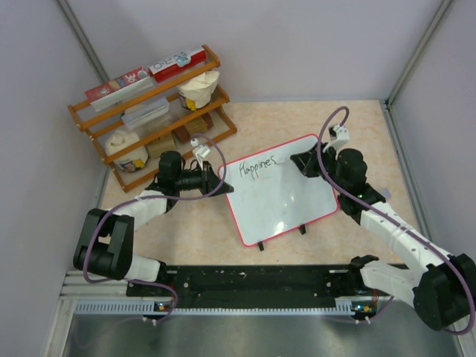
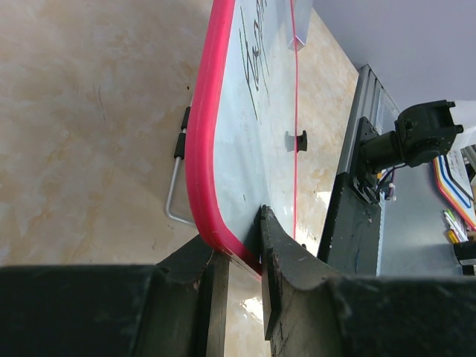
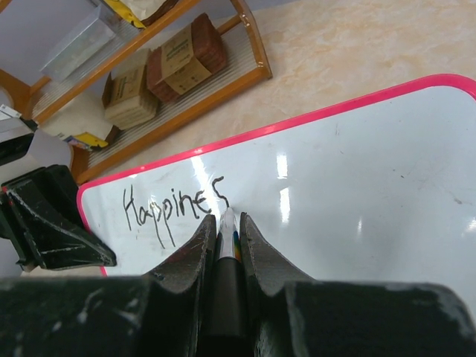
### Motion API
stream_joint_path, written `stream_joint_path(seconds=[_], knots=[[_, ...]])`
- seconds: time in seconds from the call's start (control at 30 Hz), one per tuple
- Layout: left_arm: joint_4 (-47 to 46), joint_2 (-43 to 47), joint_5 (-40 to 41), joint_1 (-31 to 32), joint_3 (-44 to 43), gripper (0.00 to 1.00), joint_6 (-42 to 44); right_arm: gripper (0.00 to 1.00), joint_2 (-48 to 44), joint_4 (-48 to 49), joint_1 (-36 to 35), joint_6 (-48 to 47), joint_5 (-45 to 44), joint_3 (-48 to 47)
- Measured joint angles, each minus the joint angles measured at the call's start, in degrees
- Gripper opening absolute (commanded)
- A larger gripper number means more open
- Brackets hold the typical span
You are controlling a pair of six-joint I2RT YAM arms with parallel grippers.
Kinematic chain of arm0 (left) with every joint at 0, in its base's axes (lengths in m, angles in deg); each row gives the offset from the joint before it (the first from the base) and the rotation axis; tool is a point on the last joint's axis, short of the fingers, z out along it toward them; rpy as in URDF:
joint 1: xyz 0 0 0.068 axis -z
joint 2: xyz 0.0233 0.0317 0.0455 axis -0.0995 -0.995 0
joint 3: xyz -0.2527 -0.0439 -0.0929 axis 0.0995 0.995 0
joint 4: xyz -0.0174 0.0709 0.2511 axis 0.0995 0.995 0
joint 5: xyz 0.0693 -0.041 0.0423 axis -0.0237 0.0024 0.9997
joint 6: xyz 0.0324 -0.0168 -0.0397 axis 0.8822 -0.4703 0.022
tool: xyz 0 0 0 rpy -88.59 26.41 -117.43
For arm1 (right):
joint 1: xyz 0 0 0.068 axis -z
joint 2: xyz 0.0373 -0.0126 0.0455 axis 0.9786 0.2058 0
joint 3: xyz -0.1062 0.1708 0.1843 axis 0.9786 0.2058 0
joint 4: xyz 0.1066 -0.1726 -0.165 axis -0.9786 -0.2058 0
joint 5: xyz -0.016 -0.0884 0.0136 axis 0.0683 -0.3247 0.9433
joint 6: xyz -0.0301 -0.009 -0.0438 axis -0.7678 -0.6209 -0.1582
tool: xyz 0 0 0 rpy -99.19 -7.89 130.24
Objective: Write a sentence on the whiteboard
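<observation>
The whiteboard (image 1: pixel 286 204), glossy white with a red rim, lies tilted on the table's middle. My left gripper (image 1: pixel 222 181) is shut on its left edge close to the far-left corner; in the left wrist view the fingers (image 2: pixel 282 245) pinch the red rim (image 2: pixel 199 149) of the whiteboard (image 2: pixel 245 149). The sentence (image 1: pixel 258 165) reads "Happines" along the top edge. My right gripper (image 3: pixel 227 218) is shut on a marker (image 3: pixel 229 232), whose tip touches the whiteboard (image 3: pixel 357 186) at the foot of the last "s" of the sentence (image 3: pixel 171 208). In the top view the right gripper (image 1: pixel 299 161) sits just right of the writing.
A wooden shelf rack (image 1: pixel 149 111) with boxes and tubs stands at the back left, close behind the left arm. A black rail (image 1: pixel 253 281) runs along the near edge. Grey walls close in both sides. A wire stand (image 2: pixel 173 201) sticks out under the board.
</observation>
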Motion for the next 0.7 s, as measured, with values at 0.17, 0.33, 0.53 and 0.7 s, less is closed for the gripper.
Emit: stream_joint_path(seconds=[0.17, 0.33, 0.53, 0.7], knots=[[0.00, 0.00, -0.02, 0.00, 0.00, 0.00, 0.00, 0.00, 0.07, 0.42, 0.02, 0.13, 1.42, 0.37], [0.00, 0.00, 0.00, 0.00, 0.00, 0.00, 0.02, 0.00, 0.81, 1.03, 0.02, 1.11, 2.95, 0.37], [-0.02, 0.00, -0.02, 0.02, -0.02, 0.00, 0.04, 0.00, 0.63, 1.95, 0.07, 2.51, 3.74, 0.37], [-0.02, 0.00, -0.02, 0.02, -0.02, 0.00, 0.04, 0.00, -0.52, 3.10, 0.44, 2.69, 3.54, 0.37]])
